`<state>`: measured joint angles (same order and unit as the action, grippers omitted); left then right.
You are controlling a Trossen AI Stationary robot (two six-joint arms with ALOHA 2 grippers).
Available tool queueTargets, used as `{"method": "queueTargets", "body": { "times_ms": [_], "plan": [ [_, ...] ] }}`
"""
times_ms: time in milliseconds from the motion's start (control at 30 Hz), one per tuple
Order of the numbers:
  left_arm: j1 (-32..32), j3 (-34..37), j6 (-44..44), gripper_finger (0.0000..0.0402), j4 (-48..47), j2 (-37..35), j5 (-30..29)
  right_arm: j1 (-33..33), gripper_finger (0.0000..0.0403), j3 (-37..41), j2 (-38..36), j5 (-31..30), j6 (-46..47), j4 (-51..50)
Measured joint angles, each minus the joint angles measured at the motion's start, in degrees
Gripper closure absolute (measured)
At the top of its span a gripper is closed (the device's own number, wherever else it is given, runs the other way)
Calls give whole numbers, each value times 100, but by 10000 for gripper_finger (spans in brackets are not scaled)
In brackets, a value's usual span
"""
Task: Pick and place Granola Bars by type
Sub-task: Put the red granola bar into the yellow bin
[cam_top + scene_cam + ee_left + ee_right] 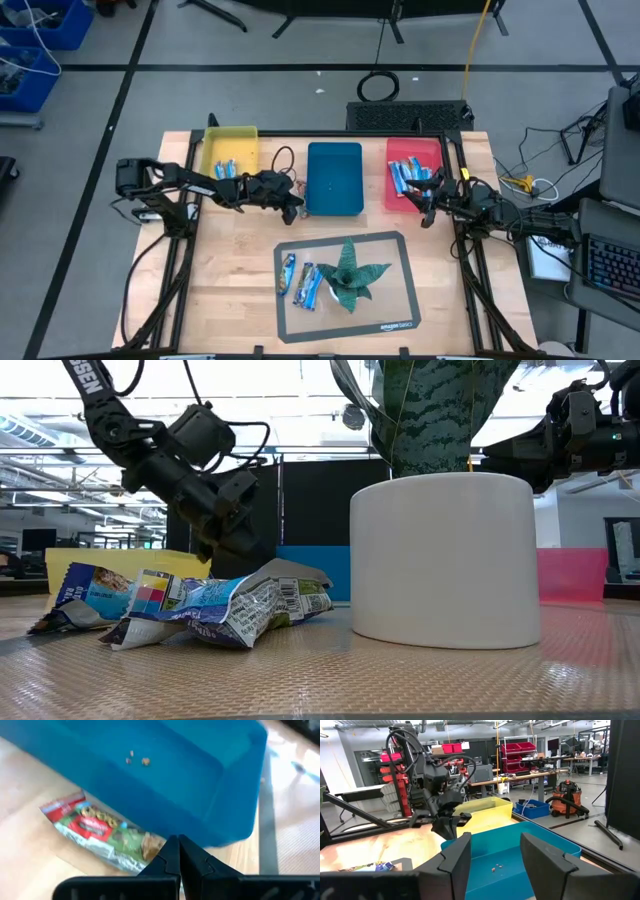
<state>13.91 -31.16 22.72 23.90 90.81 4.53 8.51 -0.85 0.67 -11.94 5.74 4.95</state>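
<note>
My left gripper (291, 207) (177, 847) is shut on a green-red granola bar (97, 831), low beside the left outer wall of the blue tray (335, 180). My right gripper (425, 208) (495, 860) hangs open by the red tray (420, 150) and touches nothing. Blue-wrapped bars lie in the yellow tray (228, 150) and in the red tray. A few more bars (300, 283) (200, 610) lie flat on the grey mat (390, 320). The blue tray holds only crumbs (137, 759). My left gripper pinches the green-red bar by one end (149, 847) between its two shut fingers, which come from above. The left finger (165, 857) hides the exact spot. The bar sticks out sideways from the fingertips, along the blue tray's outer wall (165, 815). I cannot tell whether it touches the wood.
A white pot with a green plant (350, 272) (445, 560) stands on the mat, right of the loose bars. The three trays sit in a row along the table's far half. Bare wood (230, 270) lies left of the mat, and cables run beside both arms.
</note>
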Motion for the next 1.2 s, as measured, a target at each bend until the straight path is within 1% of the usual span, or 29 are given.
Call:
{"method": "queueTargets", "body": {
  "times_ms": [233,367,533,733,867,1000,1100,1200],
  "plan": [
    [-50,-101,273,400,56,606,-2,1,243,-1,0,0,0,0],
    [-50,-136,350,400,-68,698,-2,0,243,-1,-1,1,0,0],
    [-52,-136,486,401,-720,448,-58,0,243,-1,0,0,0,0],
    [-54,-131,787,401,-2044,-168,-726,0,243,-1,-1,2,0,0],
    [-100,-127,952,401,-2723,-573,-950,0,243,1,-2,0,0,0],
    [-219,-118,998,401,-2692,-707,-1035,0,243,0,-2,0,0,7],
    [-345,-118,943,399,-2542,-715,-988,0,243,1,-2,0,0,6],
    [-438,-118,1044,389,-2438,-715,-897,0,243,-1,-2,2,0,6]
  ]
}}
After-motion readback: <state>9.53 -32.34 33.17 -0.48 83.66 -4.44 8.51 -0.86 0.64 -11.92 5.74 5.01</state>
